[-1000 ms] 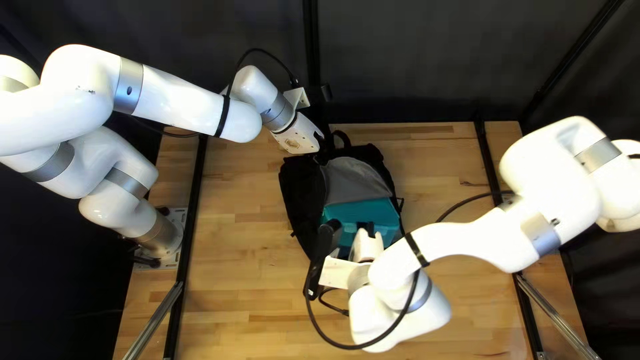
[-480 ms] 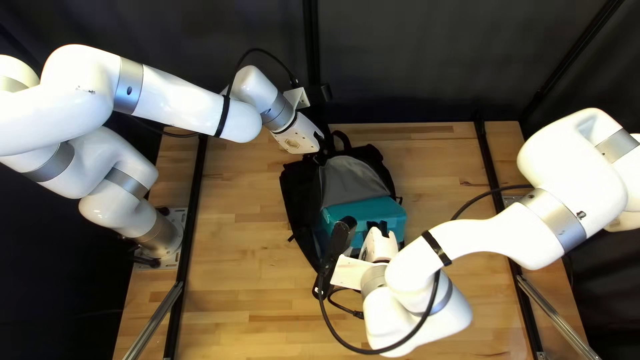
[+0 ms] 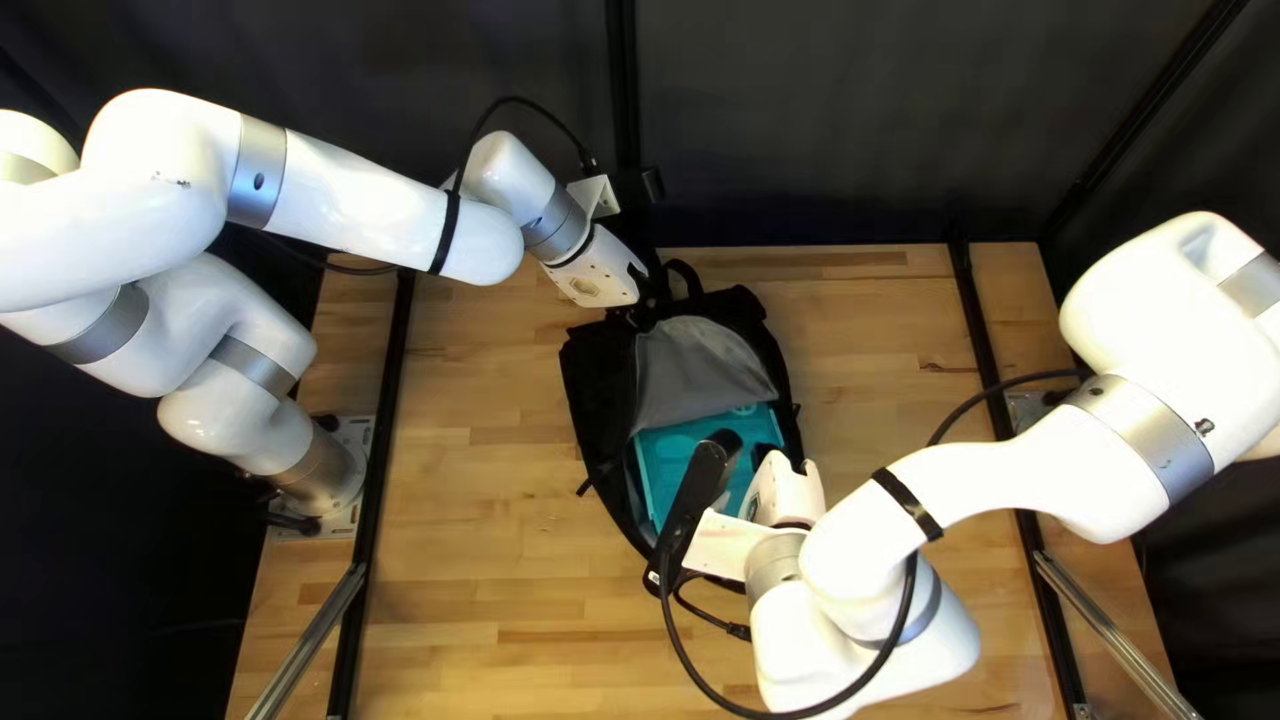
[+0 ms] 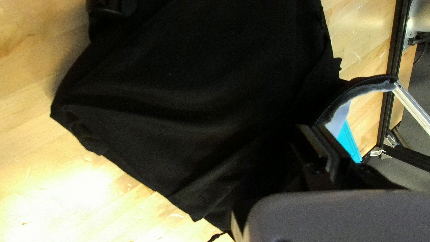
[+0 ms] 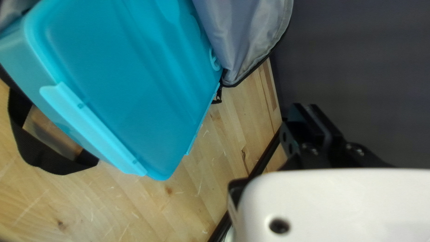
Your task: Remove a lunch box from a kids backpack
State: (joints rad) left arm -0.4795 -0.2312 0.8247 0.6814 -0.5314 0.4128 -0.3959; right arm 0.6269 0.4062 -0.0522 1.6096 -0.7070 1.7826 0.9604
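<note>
Teal lunch box (image 5: pixel 130 89) lies in the open backpack (image 3: pixel 603 387) | left gripper (image 4: pixel 309 128) clamped on backpack cloth | right gripper (image 5: pixel 306 107) together, empty | we should part its fingers, pinch the box's rim squarely, slide it out low while left anchors

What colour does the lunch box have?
The lunch box is turquoise blue; it shows best in the right wrist view.

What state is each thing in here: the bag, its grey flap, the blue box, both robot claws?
Backpack: lying down, unzipped and open
Grey flap: folded over one end of the lunch box
Lunch box: lid on, partly in the backpack
Left gripper: shut on backpack cloth
Right gripper: shut, empty
</note>
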